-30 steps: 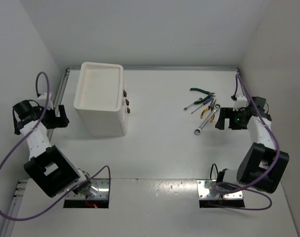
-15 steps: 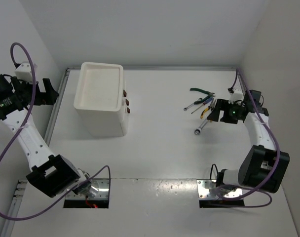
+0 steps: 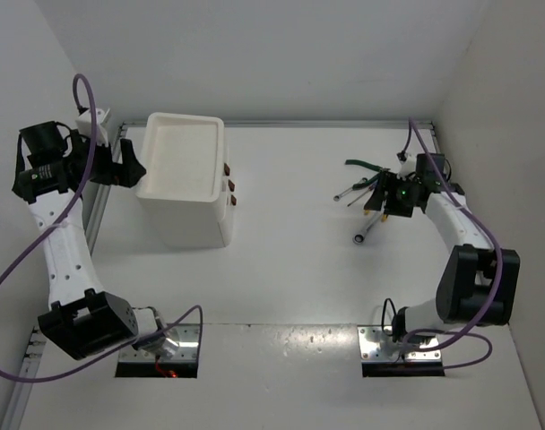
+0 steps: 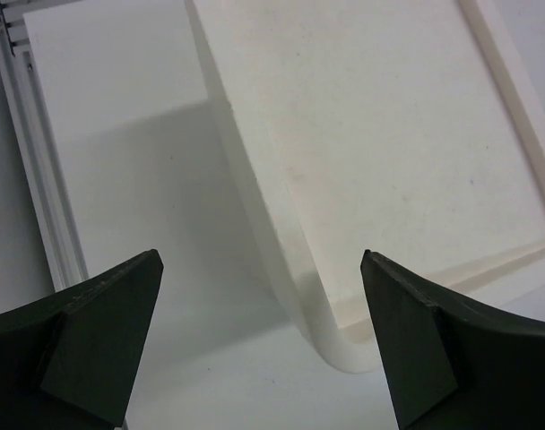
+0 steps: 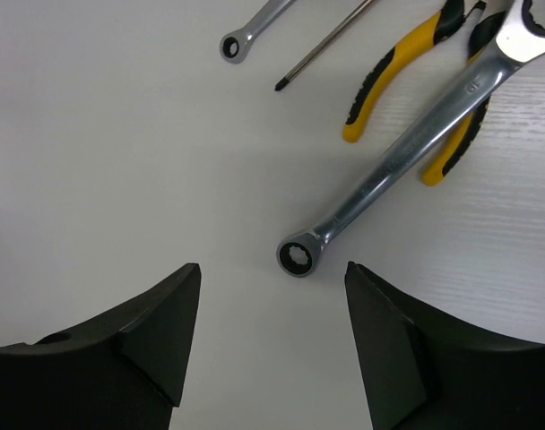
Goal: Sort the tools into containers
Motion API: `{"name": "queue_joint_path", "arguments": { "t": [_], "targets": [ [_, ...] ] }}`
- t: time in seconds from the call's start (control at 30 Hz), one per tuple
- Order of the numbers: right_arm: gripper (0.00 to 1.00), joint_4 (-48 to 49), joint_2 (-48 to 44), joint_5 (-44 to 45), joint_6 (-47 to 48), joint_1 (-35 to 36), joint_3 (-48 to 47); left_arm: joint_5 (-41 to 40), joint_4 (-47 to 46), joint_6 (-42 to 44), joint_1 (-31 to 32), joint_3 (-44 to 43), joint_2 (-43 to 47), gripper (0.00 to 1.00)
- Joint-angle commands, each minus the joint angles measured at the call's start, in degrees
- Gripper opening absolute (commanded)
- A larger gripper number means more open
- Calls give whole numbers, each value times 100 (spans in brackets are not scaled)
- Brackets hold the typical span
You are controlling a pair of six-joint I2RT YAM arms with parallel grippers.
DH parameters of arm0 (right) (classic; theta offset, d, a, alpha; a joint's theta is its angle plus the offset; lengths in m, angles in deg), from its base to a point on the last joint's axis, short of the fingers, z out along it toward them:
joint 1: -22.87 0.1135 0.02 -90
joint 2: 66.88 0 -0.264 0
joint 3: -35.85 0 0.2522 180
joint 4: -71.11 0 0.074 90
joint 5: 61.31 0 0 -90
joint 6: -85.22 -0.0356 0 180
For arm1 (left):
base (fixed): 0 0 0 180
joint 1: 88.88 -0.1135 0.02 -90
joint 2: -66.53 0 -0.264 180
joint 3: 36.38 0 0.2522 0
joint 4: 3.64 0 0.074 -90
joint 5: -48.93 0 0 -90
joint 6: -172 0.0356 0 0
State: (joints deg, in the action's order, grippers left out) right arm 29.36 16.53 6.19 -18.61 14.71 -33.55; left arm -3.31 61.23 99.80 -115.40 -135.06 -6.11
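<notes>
White flat table (image 3: 290, 278), seen from above. A white boxy plastic drawer unit (image 3: 197, 224) with reddish-brown handles is stood on the left half. Well apart, on the right half, small tools are clustered: long silver ring wrench (image 5: 407, 148), laid across yellow-handled pliers (image 5: 389, 72); short silver wrench (image 5: 255, 27); thin screwdriver (image 5: 322, 54); green-handled pliers (image 3: 364, 166).

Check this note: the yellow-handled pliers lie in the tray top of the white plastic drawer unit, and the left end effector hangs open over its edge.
Wrong on one point. The right wrist view shows the yellow-handled pliers on the white table, partly under a silver wrench. The rest holds: the left end effector hangs open over the edge of the white plastic drawer unit.
</notes>
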Motion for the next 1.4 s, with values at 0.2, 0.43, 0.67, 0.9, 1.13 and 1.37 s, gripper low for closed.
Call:
{"name": "queue_joint_path", "arguments": {
  "t": [0.2, 0.43, 0.67, 0.9, 1.13, 1.37],
  "targets": [
    [55, 426, 279, 1336, -1087, 342, 141, -1121, -822, -865, 683, 2, 294, 99],
    [47, 295, 1193, 1661, -1464, 271, -87, -1429, -963, -928, 930, 107, 294, 99],
    [46, 13, 1923, 1688, -1597, 219, -641, -1482, -1156, -980, 930, 353, 294, 99],
    [45, -225, 2434, 1635, -1861, 219, -1098, -1587, -1261, -980, 930, 459, 294, 99],
    [37, -488, 2978, 1582, -1993, 104, -1485, -1640, -1314, -1033, 930, 574, 294, 99],
    [9, -541, 3031, 1469, -2045, -1, -1485, -1693, -1367, -1033, 982, 626, 242, 99]
  ]
}}
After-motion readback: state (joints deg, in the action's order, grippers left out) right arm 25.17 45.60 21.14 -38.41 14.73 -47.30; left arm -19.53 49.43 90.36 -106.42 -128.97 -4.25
